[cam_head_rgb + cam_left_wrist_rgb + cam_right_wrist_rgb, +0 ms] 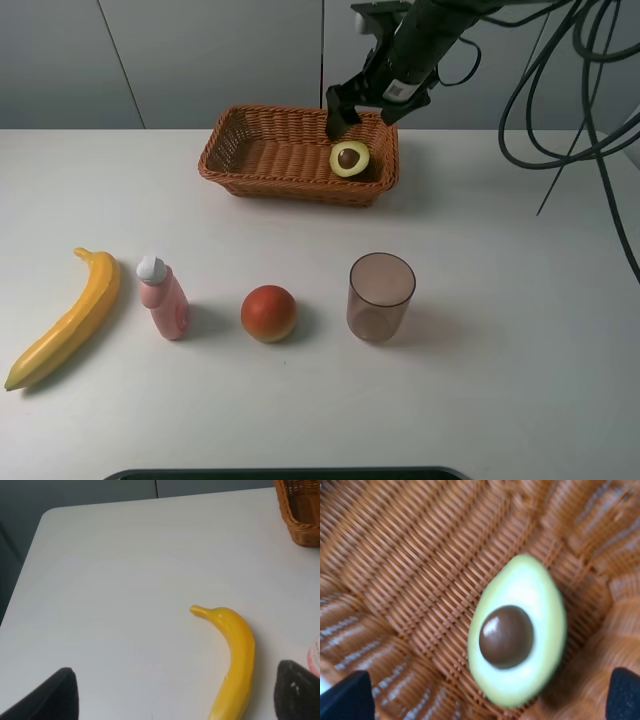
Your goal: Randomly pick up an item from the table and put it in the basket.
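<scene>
The half avocado (350, 158) lies flesh-up with its brown pit showing, inside the brown wicker basket (260, 150) at its right end. It fills the right wrist view (517, 630), resting on the basket's woven floor (410, 565). My right gripper (366, 108) hangs just above the avocado, open and empty, with its dark fingertips (345, 696) spread wide to either side of the fruit. My left gripper (172, 695) is open and empty, high over the white table (500, 250) near the banana. It is out of the exterior view.
Along the front of the table lie a yellow banana (65, 318) (235, 660), a pink bottle (163, 297), a red-orange round fruit (269, 313) and a translucent brown cup (380, 296). Black cables (570, 110) hang at the right. The basket's corner (300, 510) shows in the left wrist view.
</scene>
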